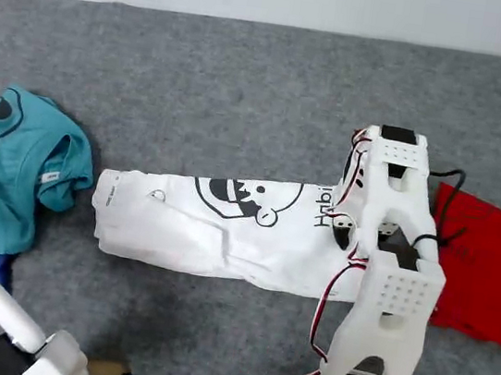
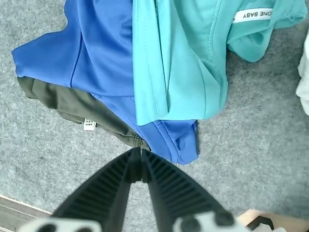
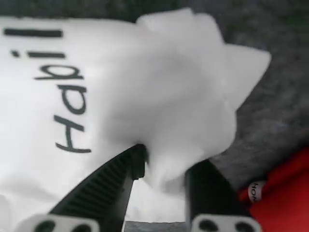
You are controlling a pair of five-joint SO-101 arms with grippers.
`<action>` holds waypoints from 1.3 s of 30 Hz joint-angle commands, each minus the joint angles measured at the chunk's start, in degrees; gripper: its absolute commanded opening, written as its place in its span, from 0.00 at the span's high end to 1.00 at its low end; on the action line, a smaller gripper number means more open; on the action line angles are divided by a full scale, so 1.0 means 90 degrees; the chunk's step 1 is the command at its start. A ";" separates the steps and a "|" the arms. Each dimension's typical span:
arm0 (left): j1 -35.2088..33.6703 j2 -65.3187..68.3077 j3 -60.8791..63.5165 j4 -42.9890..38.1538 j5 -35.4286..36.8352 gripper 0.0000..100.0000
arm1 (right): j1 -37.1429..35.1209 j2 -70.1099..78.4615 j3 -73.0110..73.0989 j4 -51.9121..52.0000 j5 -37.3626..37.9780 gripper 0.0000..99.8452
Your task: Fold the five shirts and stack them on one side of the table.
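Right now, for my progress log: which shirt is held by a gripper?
The white printed shirt: the right gripper pinches its bunched fabric; the teal shirt, blue shirt, olive shirt and red shirt lie free.

Shirts on table (image 1: pixel 246 84), left to right
pile (image 1: pixel 10 172) at left edge, middle shirt (image 1: pixel 217 229) centre with right gripper (image 3: pixel 166 164) at its right end, single shirt (image 1: pixel 487 267) just beyond

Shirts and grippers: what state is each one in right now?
white shirt, folded lengthwise into a strip, one end bunched in right gripper.
teal shirt, crumpled, unfolded, atop blue shirt.
blue shirt, unfolded, between teal shirt and olive shirt.
olive shirt, unfolded, bottom of heap.
red shirt, lying flat.
left gripper, shut, empty.
right gripper, closing on white shirt.
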 commanded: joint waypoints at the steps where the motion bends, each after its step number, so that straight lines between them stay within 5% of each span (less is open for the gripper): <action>1: 0.0039 -0.0225 -0.0024 0.0166 -0.0039 0.99 | -0.0181 -0.0034 -0.0039 -0.0005 -0.0029 0.99; 19: 0.0049 -0.0225 -0.0034 0.0137 -0.0039 0.99 | 0.1089 -0.1871 -0.0039 0.1060 0.1690 0.99; 25: 0.0440 -0.0283 -0.0034 0.0156 -0.0039 0.99 | 0.0269 -0.2652 0.0254 0.1109 0.1739 0.99; 39: 0.0518 -0.0225 -0.0034 0.0117 -0.0039 0.99 | -0.3629 -0.3238 0.0606 0.0259 0.1221 0.99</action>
